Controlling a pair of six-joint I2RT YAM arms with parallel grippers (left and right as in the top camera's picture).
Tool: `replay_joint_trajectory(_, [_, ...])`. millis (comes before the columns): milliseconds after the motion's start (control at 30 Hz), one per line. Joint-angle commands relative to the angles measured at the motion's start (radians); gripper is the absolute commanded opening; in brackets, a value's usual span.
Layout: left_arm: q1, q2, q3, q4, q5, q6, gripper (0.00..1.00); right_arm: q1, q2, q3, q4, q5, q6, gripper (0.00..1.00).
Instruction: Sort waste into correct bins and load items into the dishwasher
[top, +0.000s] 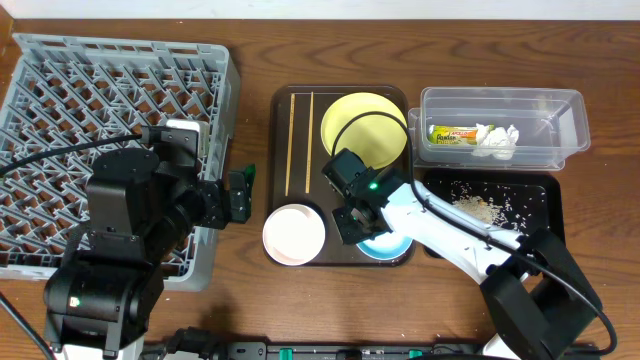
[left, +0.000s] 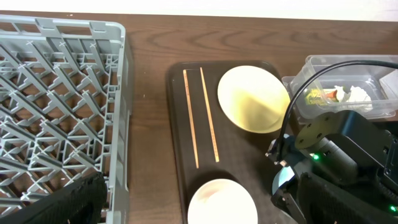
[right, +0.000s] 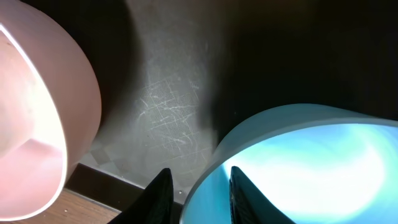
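- While we look from overhead, the right gripper (top: 350, 222) sits at the light blue bowl (top: 392, 247) on the brown tray (top: 301, 160); the left gripper (top: 238, 193) hangs beside the dish rack (top: 60, 90).
- Left wrist: its jaws are wide apart.
- Right wrist: jaws straddle the bowl's rim, slightly apart.

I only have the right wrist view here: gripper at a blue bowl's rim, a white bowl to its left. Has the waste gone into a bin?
Observer: Yes. The snack wrapper and the tissue both lie in the clear box.
Operator: What else is on this dark tray?
Observer: The yellow plate, with the chopsticks lying beside it on the tray.
Operator: Where is the other arm?
Observer: The left gripper hovers between the dish rack and the tray; it is wide open.
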Motion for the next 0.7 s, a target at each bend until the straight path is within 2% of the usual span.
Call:
replay_joint_trajectory(0, [0.005,-0.001,0.020,0.000,0.013,-0.012,0.98,-0.029,-0.014,0.036,0.000,-0.004,-0.018,0.27])
replay_joint_trajectory(167, [0.005,-0.001,0.020,0.000,0.013,-0.012,0.98,-0.034,-0.099,0.042,-0.003,-0.015,-0.082,0.29])
replay_joint_trajectory(333, [0.005,-0.001,0.020,0.000,0.013,-0.012,0.98,-0.042,-0.195,0.042,0.012,-0.021,-0.097,0.40])
replay_joint_trajectory(500, [0.005,-0.001,0.020,0.000,0.013,-0.012,0.98,-0.051,-0.278,0.042,0.084,-0.157,-0.179,0.50])
replay_joint_trajectory(667, [0.005,-0.001,0.020,-0.002,0.045,-0.033,0.98,-0.041,-0.277,0.042,0.125,-0.233,-0.165,0.50])
